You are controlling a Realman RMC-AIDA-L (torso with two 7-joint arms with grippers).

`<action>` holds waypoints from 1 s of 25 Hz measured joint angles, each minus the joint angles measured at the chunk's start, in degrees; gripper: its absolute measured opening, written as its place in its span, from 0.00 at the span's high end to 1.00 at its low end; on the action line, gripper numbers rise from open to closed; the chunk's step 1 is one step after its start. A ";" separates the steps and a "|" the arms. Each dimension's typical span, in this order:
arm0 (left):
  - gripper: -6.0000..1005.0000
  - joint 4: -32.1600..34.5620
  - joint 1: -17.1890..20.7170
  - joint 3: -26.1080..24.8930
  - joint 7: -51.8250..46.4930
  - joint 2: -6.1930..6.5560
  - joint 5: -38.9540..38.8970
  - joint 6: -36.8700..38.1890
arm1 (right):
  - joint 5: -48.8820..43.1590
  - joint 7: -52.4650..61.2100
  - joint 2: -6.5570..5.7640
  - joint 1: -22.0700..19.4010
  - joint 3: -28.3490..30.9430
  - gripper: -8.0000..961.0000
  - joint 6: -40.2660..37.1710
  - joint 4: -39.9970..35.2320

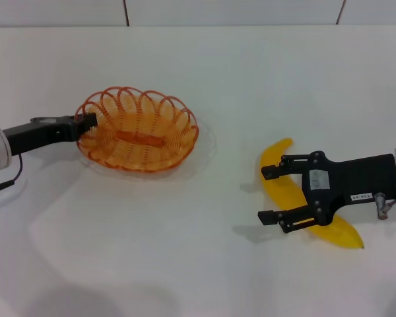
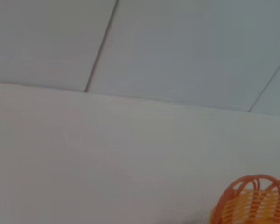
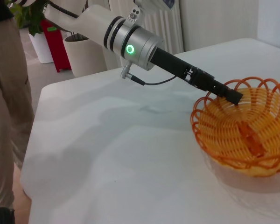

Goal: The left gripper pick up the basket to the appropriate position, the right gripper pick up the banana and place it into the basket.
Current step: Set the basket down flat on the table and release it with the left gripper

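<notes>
Left gripper [image 1: 87, 125] at left rim of basket [image 1: 142, 142], clenched on rim wire. Basket left of centre on white table [image 1: 204, 277], looks tilted and lifted slightly. Right gripper [image 1: 272, 193] spread wide, fingers hovering above banana [image 1: 282, 188]. Banana flat on table, well right of basket.

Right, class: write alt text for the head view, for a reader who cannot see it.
The right end effector, open, hovers above a curved yellow plastic-looking banana on the white table. To the left, the left end effector meets the rim of a shallow orange wire basket.
</notes>
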 joint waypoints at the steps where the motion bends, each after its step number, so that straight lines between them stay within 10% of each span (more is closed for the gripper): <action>1: 0.86 -0.18 0.00 0.02 0.00 0.00 0.00 -0.06 | 0.00 0.01 0.00 0.00 0.00 0.09 0.00 0.00; 25: 0.78 -0.34 -0.35 0.58 0.49 -0.16 0.00 -0.01 | 0.00 -0.17 0.00 0.32 -0.17 0.09 -0.72 0.88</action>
